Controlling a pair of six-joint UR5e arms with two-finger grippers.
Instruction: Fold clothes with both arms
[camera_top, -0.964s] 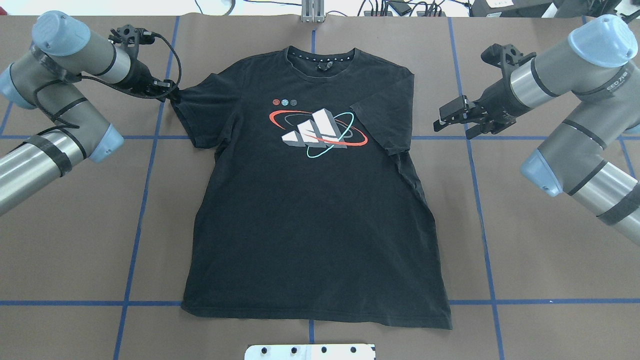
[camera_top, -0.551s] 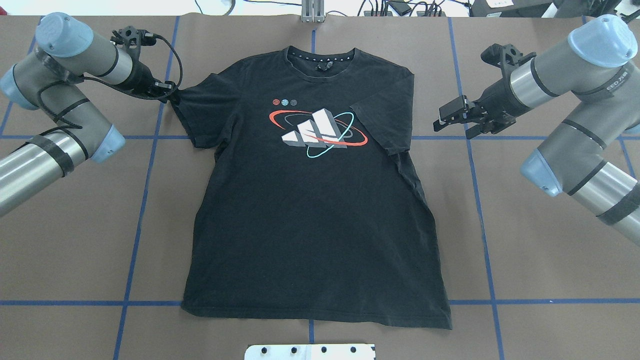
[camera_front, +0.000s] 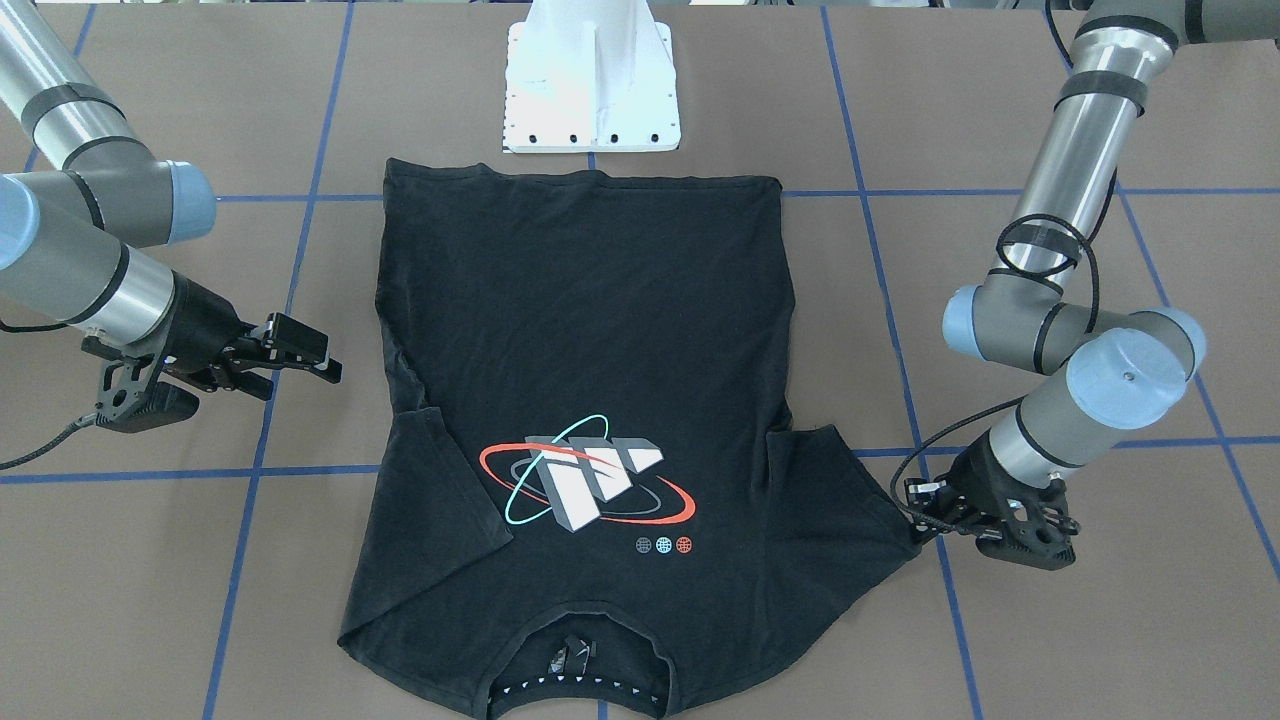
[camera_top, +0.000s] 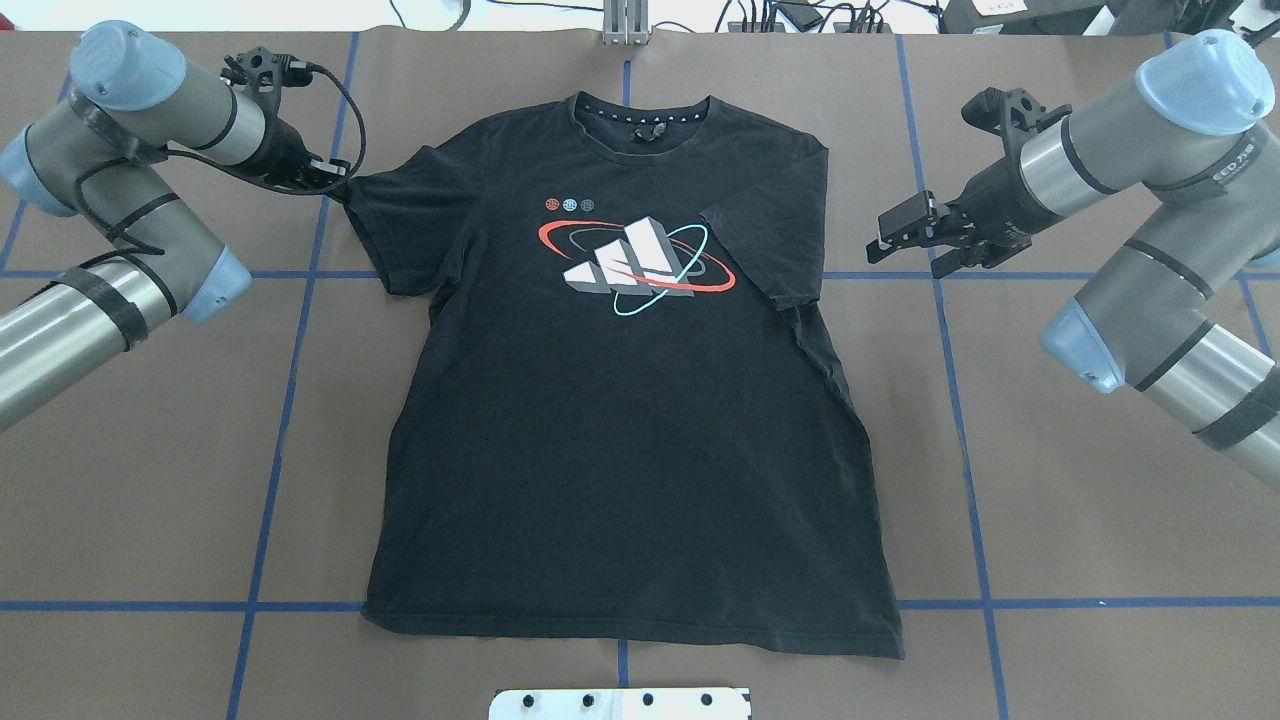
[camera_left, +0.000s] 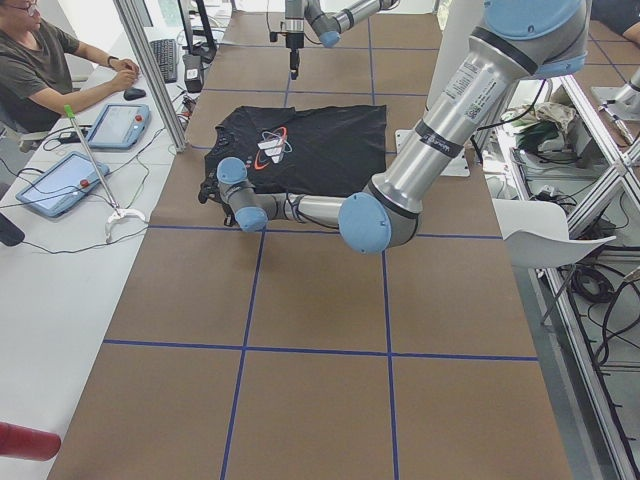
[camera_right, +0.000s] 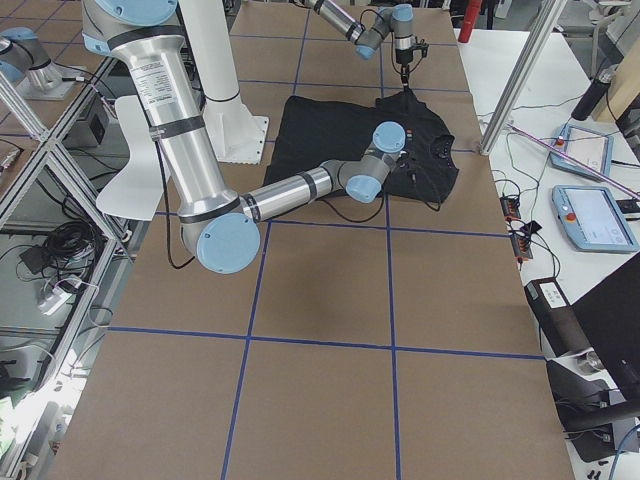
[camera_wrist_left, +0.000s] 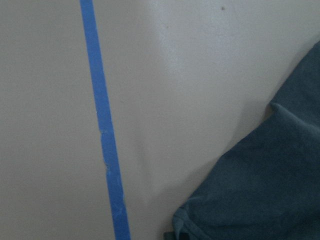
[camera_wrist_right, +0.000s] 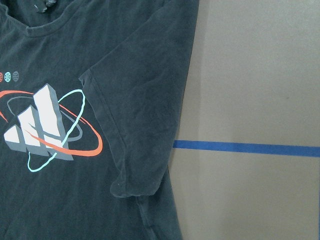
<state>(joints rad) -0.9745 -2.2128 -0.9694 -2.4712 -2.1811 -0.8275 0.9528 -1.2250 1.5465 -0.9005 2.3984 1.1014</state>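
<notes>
The black T-shirt (camera_top: 630, 420) lies flat on the brown table, graphic (camera_top: 635, 255) up, collar at the far edge. Its right sleeve (camera_top: 765, 240) is folded inward over the chest. My left gripper (camera_top: 335, 183) is low at the tip of the left sleeve (camera_top: 385, 225) and shut on it; the sleeve is drawn out to a point toward it, as the front view (camera_front: 917, 522) shows. The left wrist view shows only the sleeve's edge (camera_wrist_left: 260, 190). My right gripper (camera_top: 882, 240) is open and empty, hovering to the right of the folded sleeve (camera_wrist_right: 140, 100).
Blue tape lines (camera_top: 270, 440) grid the table. The white base pedestal (camera_front: 592, 90) stands just past the shirt's hem. An operator (camera_left: 40, 60) and tablets (camera_left: 70, 180) are at a side desk beyond the far table edge.
My left gripper has closed on the sleeve tip. My right arm has not moved.
</notes>
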